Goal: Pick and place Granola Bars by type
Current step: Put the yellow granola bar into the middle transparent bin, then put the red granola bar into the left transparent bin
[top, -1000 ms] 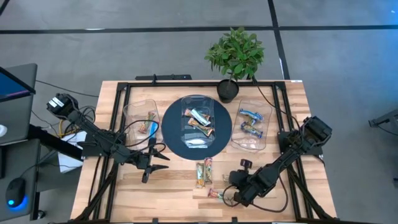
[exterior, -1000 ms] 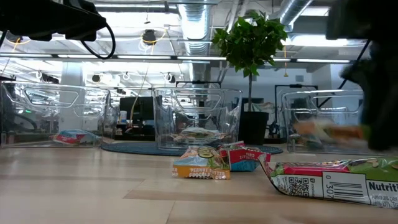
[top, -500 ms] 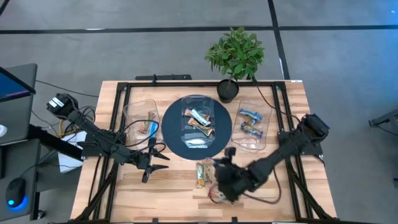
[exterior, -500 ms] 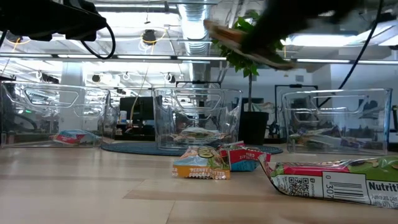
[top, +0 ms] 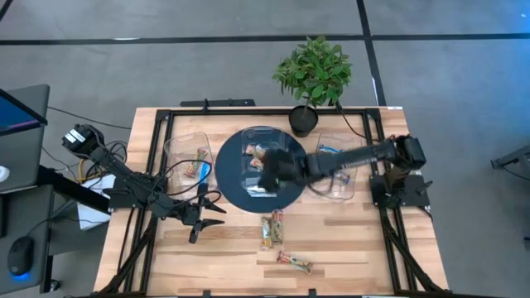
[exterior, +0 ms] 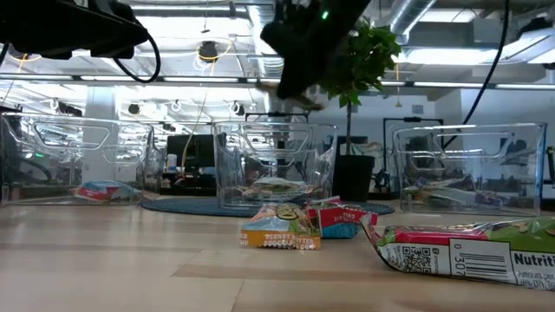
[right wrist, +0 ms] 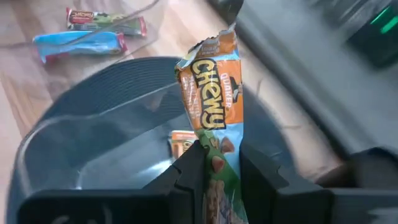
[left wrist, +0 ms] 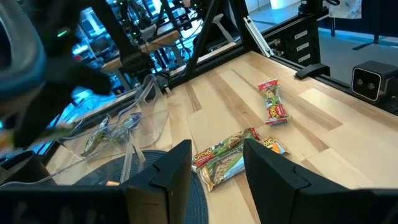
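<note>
My right gripper [right wrist: 214, 163] was closed on an orange-and-green Chewy granola bar [right wrist: 211, 106], its lower end pinched between my two dark fingers [right wrist: 190, 171] and the rest standing up out of them. In the high view that gripper [top: 267, 168] hung over the clear plastic middle tub [top: 263, 142], which sat on the round dark blue mat [top: 232, 186]. In the low view the gripper showed above that tub's rim, clear of it. Wrapped bars [top: 267, 159] already lay in the middle tub.

My left gripper [top: 201, 217] waited over the bare wood near the left edge of the light wooden table [top: 356, 240], its fingers [left wrist: 174, 171] spread apart with nothing between them.

The clear left tub [top: 187, 157] held a couple of bars [top: 199, 165], and the clear right tub [top: 335, 165] held blue-wrapped bars [top: 334, 154]. On the tabletop, two bars [top: 272, 228] lay side by side just in front of the mat, and a red-and-green bar [top: 294, 262] lay alone nearer the front edge. A small potted green plant [top: 313, 70] stood at the back of the table behind the tubs.
</note>
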